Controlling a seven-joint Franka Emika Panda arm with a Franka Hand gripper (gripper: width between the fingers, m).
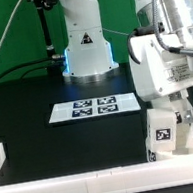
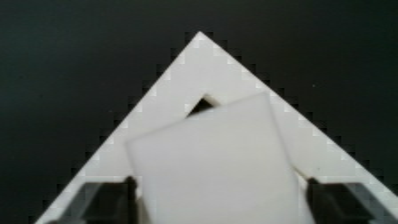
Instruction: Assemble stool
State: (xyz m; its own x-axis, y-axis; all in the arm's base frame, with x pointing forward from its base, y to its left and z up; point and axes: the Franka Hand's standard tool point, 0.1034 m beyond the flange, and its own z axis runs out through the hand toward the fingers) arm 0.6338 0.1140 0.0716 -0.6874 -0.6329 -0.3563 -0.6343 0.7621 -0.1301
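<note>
Currently the hand (image 1: 174,100) is low at the exterior view's right, over tagged stool parts (image 1: 177,129) near the desk's (image 1: 43,93) front edge. In the wrist view a white part (image 2: 199,150) sits between the fingers (image 2: 103,200); can't tell whether it's gripped. Marker board (image 1: 94,107) mid-desk.
</note>
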